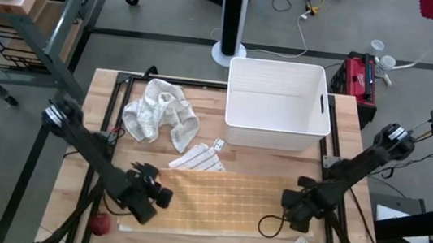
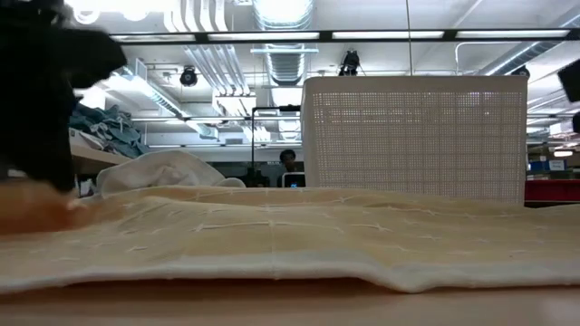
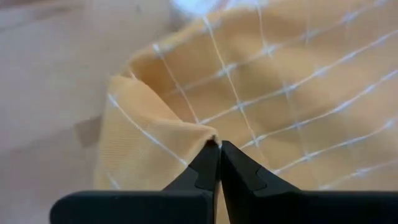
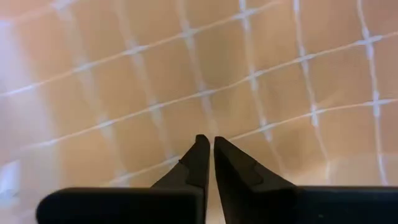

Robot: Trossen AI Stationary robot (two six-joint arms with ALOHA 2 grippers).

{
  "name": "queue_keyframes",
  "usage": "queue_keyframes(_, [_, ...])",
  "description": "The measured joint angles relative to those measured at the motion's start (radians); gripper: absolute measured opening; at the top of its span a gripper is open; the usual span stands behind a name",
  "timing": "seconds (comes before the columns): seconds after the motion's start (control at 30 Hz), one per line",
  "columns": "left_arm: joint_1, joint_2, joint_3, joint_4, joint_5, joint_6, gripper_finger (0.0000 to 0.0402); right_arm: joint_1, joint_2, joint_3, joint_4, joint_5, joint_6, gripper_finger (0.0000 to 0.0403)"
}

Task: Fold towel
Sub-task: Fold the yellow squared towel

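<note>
One fold seems done on yellow towel (image 1: 219, 202); left gripper (image 3: 217, 144) pinches its left corner, right gripper (image 4: 207, 140) closed at right edge, more folds left.

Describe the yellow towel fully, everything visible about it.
The yellow towel is a soft woven cloth, orange-yellow with a thin white grid. It lies spread lengthwise across the wooden table's front half, mostly flat with slight ripples. The left gripper is shut on its bunched left end; the right gripper is shut at its right end.
</note>
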Motion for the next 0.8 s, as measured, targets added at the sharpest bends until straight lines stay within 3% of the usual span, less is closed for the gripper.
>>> queue_keyframes(0.23, [0.003, 0.225, 0.079, -0.019, 0.082, -0.020, 0.0003, 0.079, -0.140, 0.000, 0.004, -0.060, 0.034, 0.0018])
queue_keyframes(0.37, [0.003, 0.266, 0.108, -0.059, 0.086, -0.067, 0.0004, 0.163, -0.170, 0.000, 0.003, -0.064, -0.053, 0.0008])
queue_keyframes(0.5, [0.003, 0.265, 0.124, -0.123, 0.073, -0.123, 0.0001, 0.246, -0.170, 0.000, 0.059, -0.075, -0.010, 0.0003])
queue_keyframes(0.8, [0.008, 0.269, 0.113, -0.143, 0.049, -0.158, 0.0001, 0.309, -0.051, 0.016, 0.119, -0.097, 0.124, 0.0078])
